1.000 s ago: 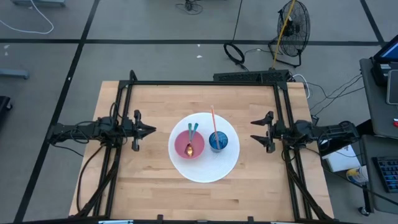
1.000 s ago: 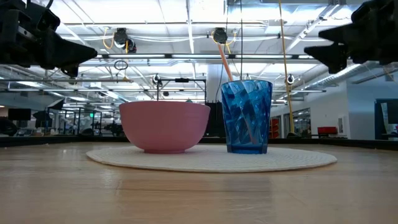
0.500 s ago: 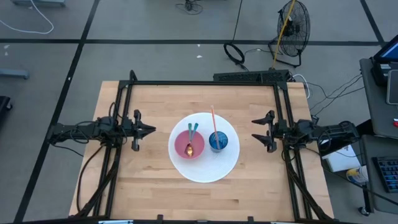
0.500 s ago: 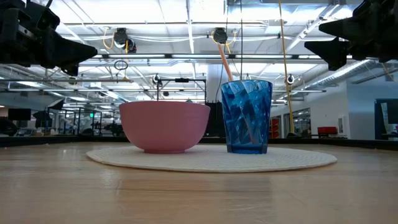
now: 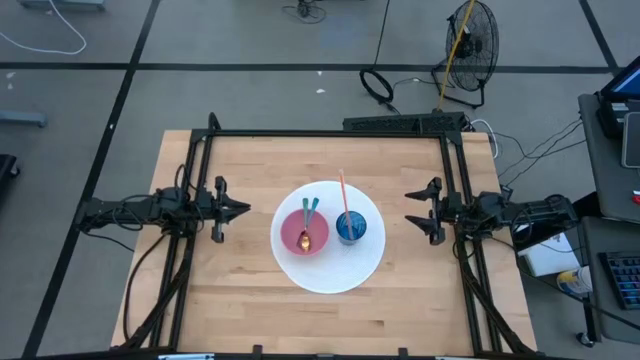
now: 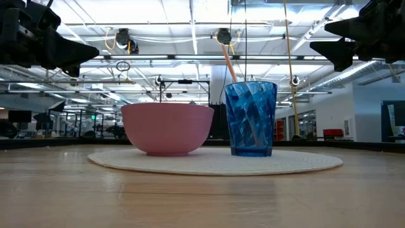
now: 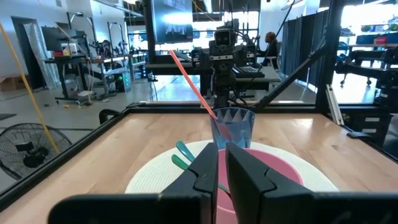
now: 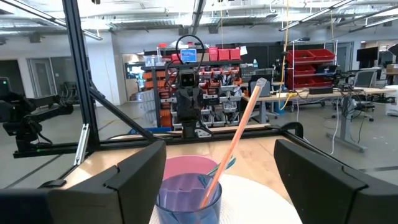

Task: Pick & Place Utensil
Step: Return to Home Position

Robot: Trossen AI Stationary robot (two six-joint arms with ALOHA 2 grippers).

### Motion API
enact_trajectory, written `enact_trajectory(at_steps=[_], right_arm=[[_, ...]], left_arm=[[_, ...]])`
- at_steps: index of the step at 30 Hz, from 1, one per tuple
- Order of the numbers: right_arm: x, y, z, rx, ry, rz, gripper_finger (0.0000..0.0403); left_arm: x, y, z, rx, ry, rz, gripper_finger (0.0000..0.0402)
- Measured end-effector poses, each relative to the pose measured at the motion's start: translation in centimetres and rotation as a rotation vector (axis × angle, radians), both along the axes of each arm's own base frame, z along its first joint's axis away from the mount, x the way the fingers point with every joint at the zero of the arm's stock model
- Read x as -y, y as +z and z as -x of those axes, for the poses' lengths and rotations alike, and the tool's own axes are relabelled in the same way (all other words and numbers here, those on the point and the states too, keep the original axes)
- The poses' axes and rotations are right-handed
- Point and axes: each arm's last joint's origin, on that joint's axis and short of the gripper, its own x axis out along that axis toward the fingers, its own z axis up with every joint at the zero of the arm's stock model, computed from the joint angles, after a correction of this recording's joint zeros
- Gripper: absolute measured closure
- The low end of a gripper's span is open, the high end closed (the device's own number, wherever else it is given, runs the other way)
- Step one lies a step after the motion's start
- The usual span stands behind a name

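At the bench's left side, the left gripper is hovering with its fingers drawn almost together, leaving only a thin slit between them and holding nothing. Opposite, at the right side, the right gripper is hanging with its fingers spread wide, likewise gripping nothing. Both arms are lying level, reaching inward from the side edges of the bench and pointing their grippers at one another, each well apart from the white placemat between them. In the low view they are showing only as dark shapes in the upper corners, cut off by the picture's edges.

On the placemat the pink bowl is sitting to the left and the blue glass is standing upright just beside it to the right, a small gap showing between them in the low view. The bowl's wall is hiding its contents in that view, and the left fingers are covering part of the bowl in the left wrist view.

The green spoon is lying in the bowl, its handle pointing toward the bench's far edge and leaning on the rim, with a second green handle angling out close beside it. The orange straw is standing in the glass, its long axis tilting so that the upper end is pointing toward the far edge and slightly left; its lower part is blurring behind the ribbed glass
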Motion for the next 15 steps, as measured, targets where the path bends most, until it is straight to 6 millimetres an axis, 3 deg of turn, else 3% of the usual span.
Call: enact_trajectory(at_steps=[9,15], right_arm=[[0.0,-0.2,0.0,-0.017,0.0,0.005,0.011],[-0.1,-2.2,-0.2,-0.23,0.013,0.059,0.011]], left_arm=[[0.0,0.0,0.0,0.002,0.0,0.0,0.0364],[0.0,0.0,0.0,0.002,0.0,0.0,0.0364]])
